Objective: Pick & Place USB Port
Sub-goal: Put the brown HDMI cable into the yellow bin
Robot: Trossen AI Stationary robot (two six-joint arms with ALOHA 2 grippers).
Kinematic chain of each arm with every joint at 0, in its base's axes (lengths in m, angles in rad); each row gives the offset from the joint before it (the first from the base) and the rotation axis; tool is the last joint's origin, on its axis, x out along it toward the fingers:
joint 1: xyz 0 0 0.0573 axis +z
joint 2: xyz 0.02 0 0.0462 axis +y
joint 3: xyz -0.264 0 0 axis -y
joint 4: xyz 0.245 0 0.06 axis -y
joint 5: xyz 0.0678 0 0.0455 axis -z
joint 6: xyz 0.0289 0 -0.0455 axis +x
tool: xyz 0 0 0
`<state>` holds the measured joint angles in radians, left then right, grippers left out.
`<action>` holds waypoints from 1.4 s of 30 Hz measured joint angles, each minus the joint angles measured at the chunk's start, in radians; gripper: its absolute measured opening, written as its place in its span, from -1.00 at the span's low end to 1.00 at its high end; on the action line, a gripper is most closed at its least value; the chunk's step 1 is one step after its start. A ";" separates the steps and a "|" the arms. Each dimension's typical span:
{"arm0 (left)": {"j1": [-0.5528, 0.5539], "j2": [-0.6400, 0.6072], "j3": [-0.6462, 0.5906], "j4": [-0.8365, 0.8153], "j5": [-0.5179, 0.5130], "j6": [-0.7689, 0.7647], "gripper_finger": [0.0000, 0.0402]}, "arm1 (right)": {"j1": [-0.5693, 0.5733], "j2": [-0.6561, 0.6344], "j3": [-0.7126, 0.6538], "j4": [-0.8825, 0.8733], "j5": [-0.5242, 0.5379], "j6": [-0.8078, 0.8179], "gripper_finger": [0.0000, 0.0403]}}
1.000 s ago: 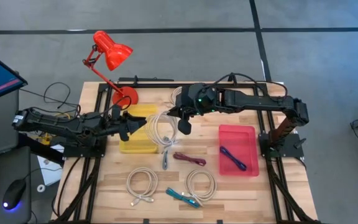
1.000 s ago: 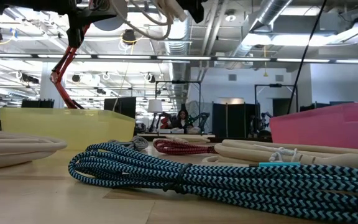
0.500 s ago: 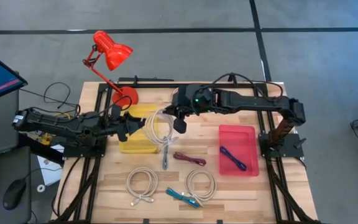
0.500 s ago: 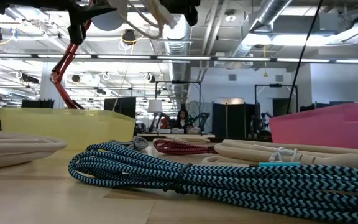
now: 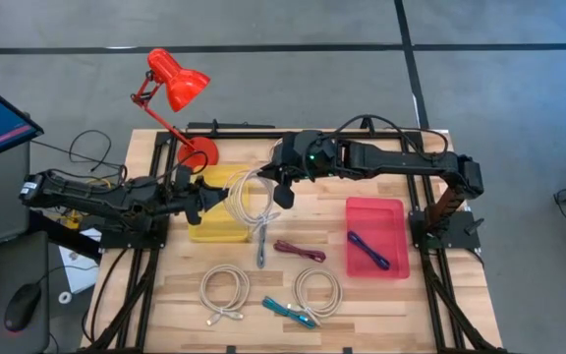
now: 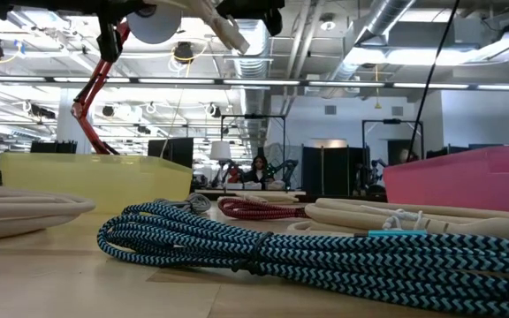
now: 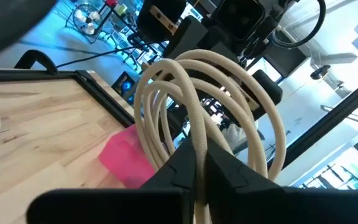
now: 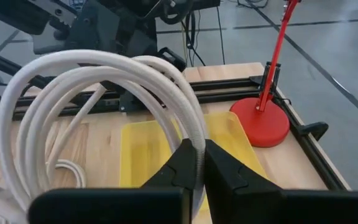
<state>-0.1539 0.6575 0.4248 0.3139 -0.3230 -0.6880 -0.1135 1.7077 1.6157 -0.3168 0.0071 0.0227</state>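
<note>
Cream USB cable (image 5: 247,202), thick smooth cord wound in several round loops, is up off the desk (image 5: 362,285), pinched from two sides: left hand (image 5: 220,196) clamped on one side of the coil, right hand (image 5: 281,193) clamped on the opposite side. Coil hangs between the two hands, above the edge of the yellow bin (image 5: 215,220), one loose end trailing down toward the desk. Right of the right hand is the pink bin (image 5: 378,211), holding a purple cable (image 5: 368,250).

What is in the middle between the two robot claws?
A coiled cream cable hangs between the left gripper and the right gripper, over the yellow bin; both pinch it, as both wrist views show.
</note>
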 joint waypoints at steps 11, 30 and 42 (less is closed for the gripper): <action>0.000 -0.003 0.000 -0.002 -0.048 0.071 -0.94 | -0.014 -0.051 0.003 -0.102 -0.016 0.005 -0.42; 0.000 -0.123 0.009 -0.428 -0.274 0.051 -0.94 | -0.115 -0.232 0.001 -0.497 -0.002 0.016 -0.14; 0.032 -0.065 0.148 -0.930 -0.335 -0.001 -0.94 | -0.180 -0.265 0.001 -0.605 0.002 0.031 -0.29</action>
<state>-0.1222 0.5922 0.5728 -0.6163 -0.6583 -0.6895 -0.2931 1.4425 1.6165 -0.9223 0.0086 0.0532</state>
